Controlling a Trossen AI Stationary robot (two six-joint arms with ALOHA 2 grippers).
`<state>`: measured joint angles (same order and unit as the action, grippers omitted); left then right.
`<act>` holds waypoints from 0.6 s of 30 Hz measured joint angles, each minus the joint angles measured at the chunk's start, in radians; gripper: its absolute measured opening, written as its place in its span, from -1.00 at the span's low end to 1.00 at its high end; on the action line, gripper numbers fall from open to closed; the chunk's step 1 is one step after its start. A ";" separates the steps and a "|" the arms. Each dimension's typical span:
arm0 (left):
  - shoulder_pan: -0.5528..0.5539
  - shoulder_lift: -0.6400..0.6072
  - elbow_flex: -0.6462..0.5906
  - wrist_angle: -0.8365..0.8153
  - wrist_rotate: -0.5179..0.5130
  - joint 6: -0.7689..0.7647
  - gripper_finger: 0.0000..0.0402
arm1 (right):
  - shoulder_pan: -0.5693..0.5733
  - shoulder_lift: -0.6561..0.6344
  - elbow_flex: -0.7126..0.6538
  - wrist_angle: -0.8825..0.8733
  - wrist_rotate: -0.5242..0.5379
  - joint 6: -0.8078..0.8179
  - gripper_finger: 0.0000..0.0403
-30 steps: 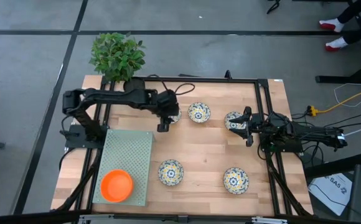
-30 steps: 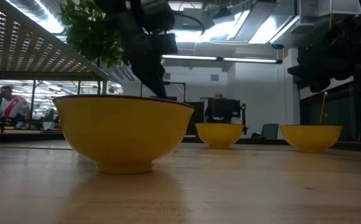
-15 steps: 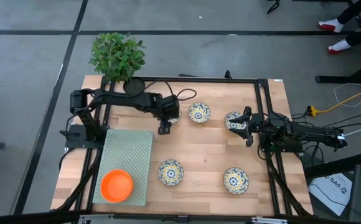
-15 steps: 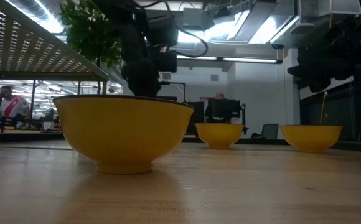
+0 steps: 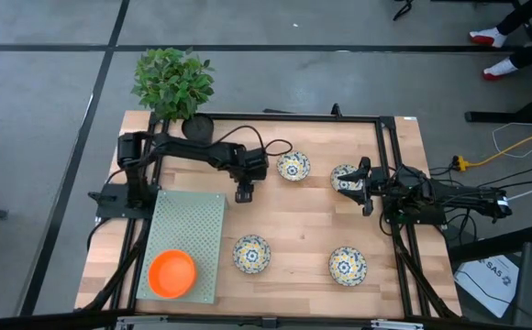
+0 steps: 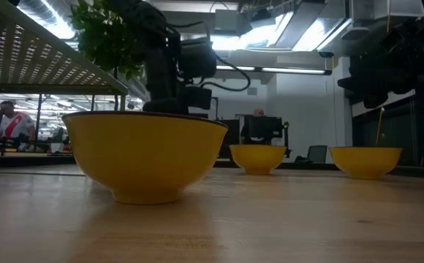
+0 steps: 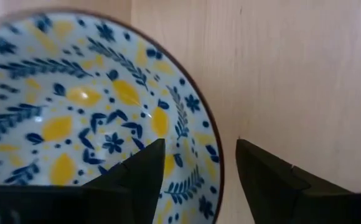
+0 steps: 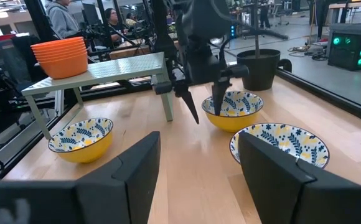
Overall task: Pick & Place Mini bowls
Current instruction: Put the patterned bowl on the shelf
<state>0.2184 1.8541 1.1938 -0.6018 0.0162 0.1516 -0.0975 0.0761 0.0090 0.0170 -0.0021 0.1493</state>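
Several white mini bowls with blue-and-yellow flowers stand on the wooden table: [image 5: 293, 166], [image 5: 251, 253], [image 5: 348, 264] and one [image 5: 342, 174] just in front of my right gripper. Orange mini bowls [image 5: 172, 273] are stacked on a green perforated rack [image 5: 193, 225]. My left gripper [image 5: 245, 191] is open and points down over another floral bowl [image 7: 75, 118]. One finger [image 7: 137, 174] is over the bowl's inside, the other [image 7: 274, 180] is outside its rim [image 7: 215, 140]. My right gripper [image 5: 360, 186] is open and waits at the table's right side.
A leafy plant [image 5: 172, 81] in a black pot [image 5: 198, 126] stands at the far left corner. A black frame [image 5: 390, 183] runs around the work area. Bare wood lies between the bowls mid-table. People sit in the room beyond [image 8: 112, 22].
My left arm has reached a little farther toward the table's right and near edge. Its gripper has come down over the floral bowl beside the rack. The bowls have stayed where they were.
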 joint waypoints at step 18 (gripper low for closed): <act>0.006 -0.013 0.005 0.000 -0.078 0.001 -0.91 | 0.000 0.000 0.000 0.000 0.000 0.000 0.07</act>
<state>0.2245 1.8411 1.1985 -0.6019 -0.0623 0.1530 -0.0978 0.0761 0.0090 0.0170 -0.0017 0.1493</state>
